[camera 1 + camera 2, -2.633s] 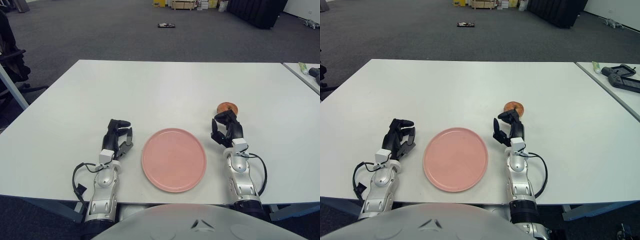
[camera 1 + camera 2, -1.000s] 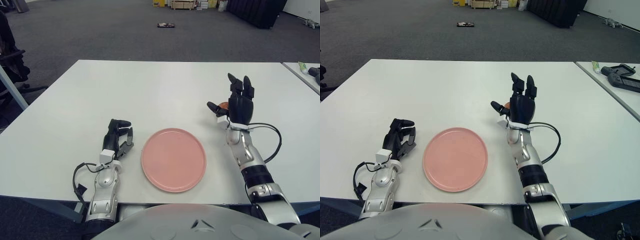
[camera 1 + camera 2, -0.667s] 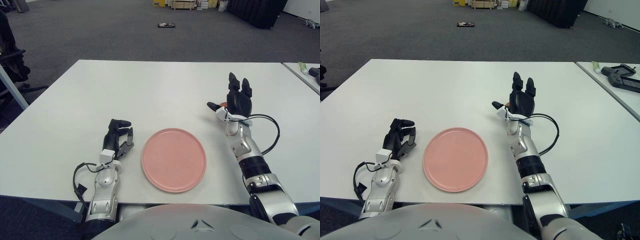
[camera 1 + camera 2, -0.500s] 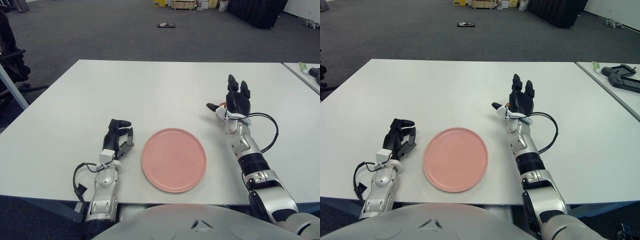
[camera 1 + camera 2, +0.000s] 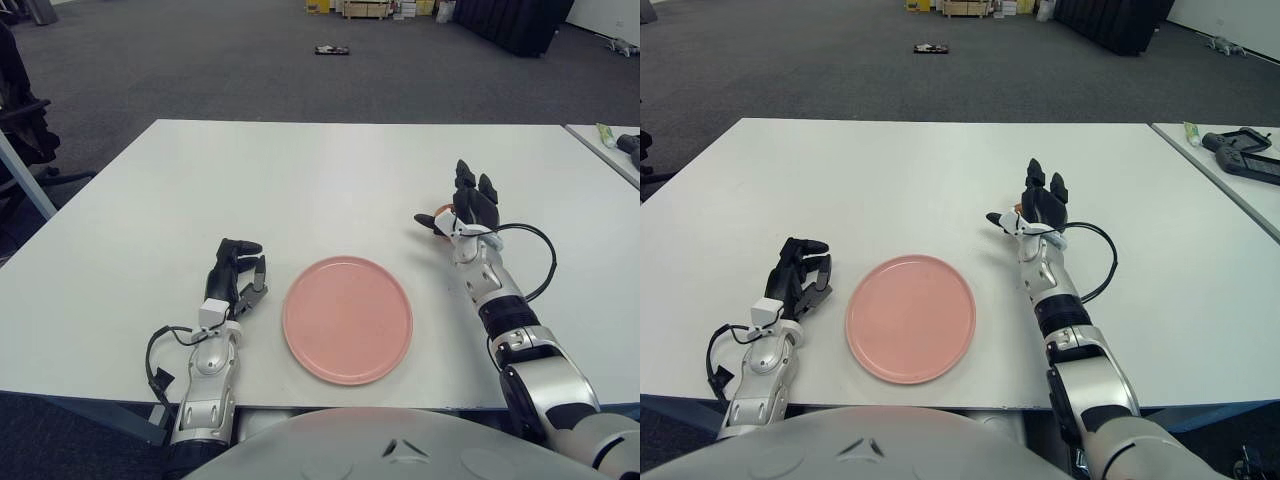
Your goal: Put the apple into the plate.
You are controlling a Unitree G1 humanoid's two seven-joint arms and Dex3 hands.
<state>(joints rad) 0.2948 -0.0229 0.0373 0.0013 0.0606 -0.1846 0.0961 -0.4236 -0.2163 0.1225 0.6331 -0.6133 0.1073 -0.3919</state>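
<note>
The apple (image 5: 441, 211) lies on the white table (image 5: 300, 180), right of the pink plate (image 5: 347, 318). Only a small reddish sliver of it shows; my right hand hides the rest. My right hand (image 5: 462, 205) is at the apple, fingers stretched up and forward, thumb out to the left, not closed on it. The plate holds nothing. My left hand (image 5: 238, 270) rests on the table left of the plate, fingers loosely bent, holding nothing.
A second table (image 5: 1240, 175) stands at the right with a dark device (image 5: 1243, 152) and a tube (image 5: 1193, 133). A chair (image 5: 22, 115) is at the far left. Boxes and a small object (image 5: 332, 50) lie on the carpet beyond.
My right hand opened its fingers, turned and shifted at the apple. The left hand and plate have not moved.
</note>
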